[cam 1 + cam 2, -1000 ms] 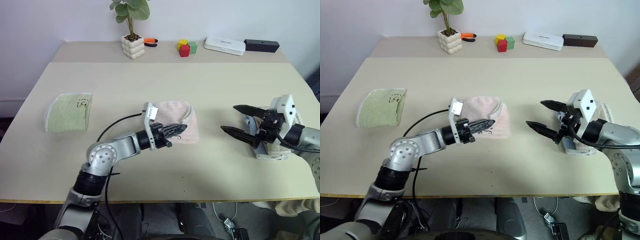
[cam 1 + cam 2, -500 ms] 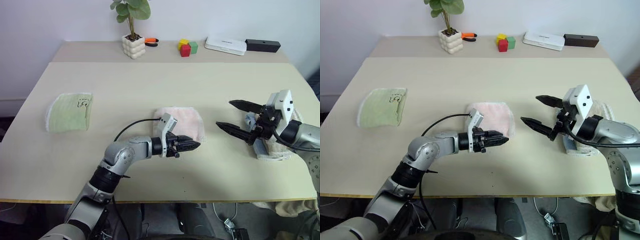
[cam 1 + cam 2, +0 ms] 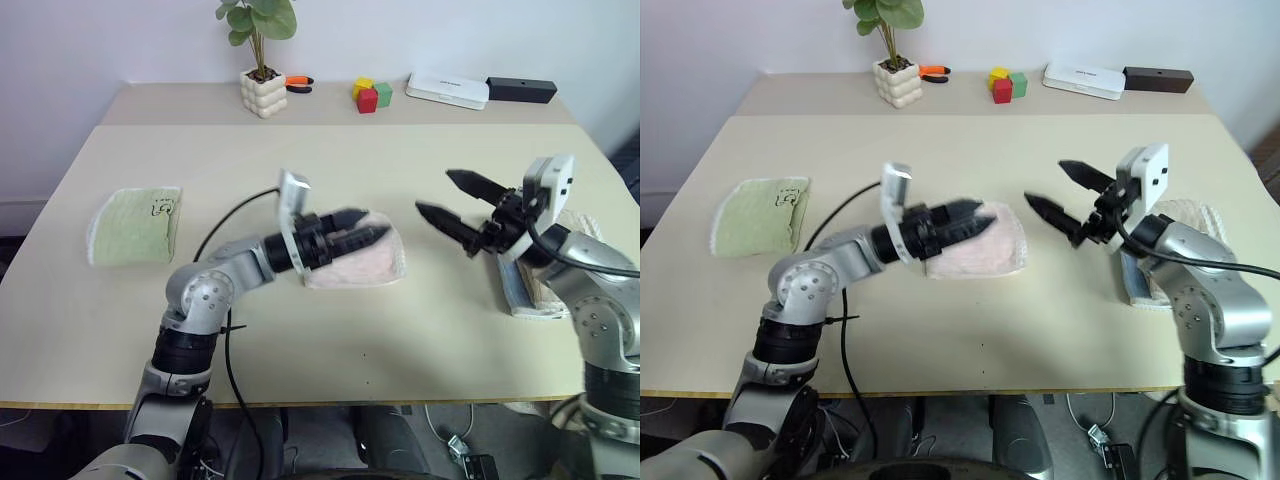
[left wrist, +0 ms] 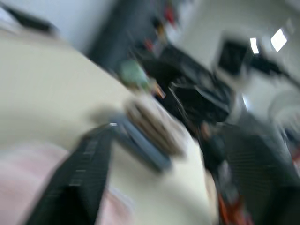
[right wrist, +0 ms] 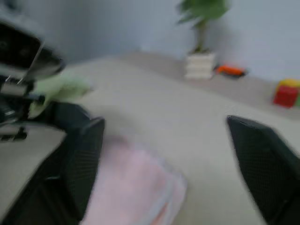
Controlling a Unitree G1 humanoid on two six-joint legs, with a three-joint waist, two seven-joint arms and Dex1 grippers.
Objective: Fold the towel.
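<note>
Both claws hang released: left claw [image 3: 352,230] just above the towel [image 3: 362,262], right claw [image 3: 452,204] beside it. Lower squarely before pinching an edge.

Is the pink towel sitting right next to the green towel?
No, the pink towel lies near the middle of the table, well apart from the green towel at the table's left side.

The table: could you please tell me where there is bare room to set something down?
Free: the wide stretch of table behind the pink towel, and the front strip. Also between the green towel and pink one. Crowded: the back ledge by the plant.
</note>
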